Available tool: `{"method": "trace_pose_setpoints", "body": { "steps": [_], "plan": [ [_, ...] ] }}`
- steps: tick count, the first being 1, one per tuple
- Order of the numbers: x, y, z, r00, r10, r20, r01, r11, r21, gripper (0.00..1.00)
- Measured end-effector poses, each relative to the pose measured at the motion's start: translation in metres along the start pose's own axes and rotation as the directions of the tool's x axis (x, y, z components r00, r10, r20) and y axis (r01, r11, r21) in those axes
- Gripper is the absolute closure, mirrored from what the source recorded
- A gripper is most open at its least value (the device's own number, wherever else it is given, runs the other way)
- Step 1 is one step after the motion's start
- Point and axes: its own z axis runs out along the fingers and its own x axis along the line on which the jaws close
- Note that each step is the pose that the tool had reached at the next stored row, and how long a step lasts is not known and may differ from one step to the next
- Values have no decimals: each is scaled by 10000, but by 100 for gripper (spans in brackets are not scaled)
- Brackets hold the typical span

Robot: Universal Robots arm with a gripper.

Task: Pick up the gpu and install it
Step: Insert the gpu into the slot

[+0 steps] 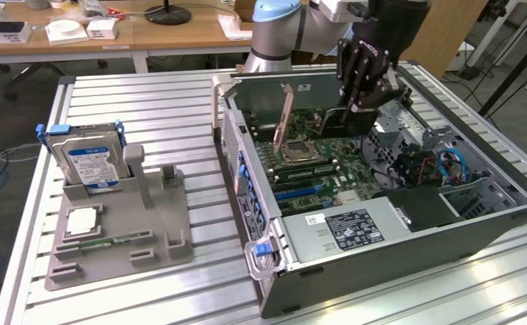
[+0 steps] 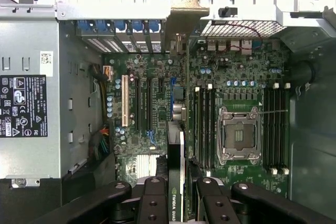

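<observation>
1. The gpu (image 2: 177, 182) sits edge-on between my fingers, its thin black board running away from me toward the rear of the case, its metal end bracket (image 2: 184, 11) still clear of the row of slot openings there. It hangs upright above the motherboard (image 2: 139, 103), roughly in line with the expansion slots beside the memory banks; its edge is not yet in a slot.

2. I judge the card is held on edge because only that way can its connector edge meet a slot and its bracket meet the rear opening.

3. My end effector (image 1: 361, 101) is pinching the gpu across its thickness, fingers (image 2: 153, 203) closed on either face.

4. My arm reaches down from above into the open computer case (image 1: 480, 223), wrist pointing nearly straight down over the board.

5. The case lies on its side on the bench (image 1: 155, 108), open side upward.

6. At the exterior view's left stands a grey parts holder (image 1: 146, 230), carrying a hard drive (image 1: 87, 159) upright and a memory stick (image 1: 119, 240) lying low.
</observation>
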Motion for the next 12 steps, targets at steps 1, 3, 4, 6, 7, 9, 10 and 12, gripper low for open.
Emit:
{"method": "trace_pose_setpoints", "body": {
  "steps": [1, 3, 4, 6, 7, 9, 10, 12],
  "plan": [
    [0, 0, 6, 10000, -3, 0, 3, 10000, 0, 74],
    [0, -1, 19, 10000, -10, -1, 10, 10000, 4, 74],
    [0, -2, 26, 10000, -16, -1, 16, 10000, 12, 74],
    [1, -2, 43, 10000, -25, 1, 25, 10000, 60, 74],
    [1, -2, 53, 10000, -30, 2, 30, 10000, 90, 74],
    [1, -3, 73, 10000, -40, 1, 40, 9999, 132, 74],
    [1, -2, 83, 10000, -42, 2, 42, 9999, 149, 74],
    [2, -1, 105, 10000, -50, 2, 50, 9998, 202, 74]
  ]
}}
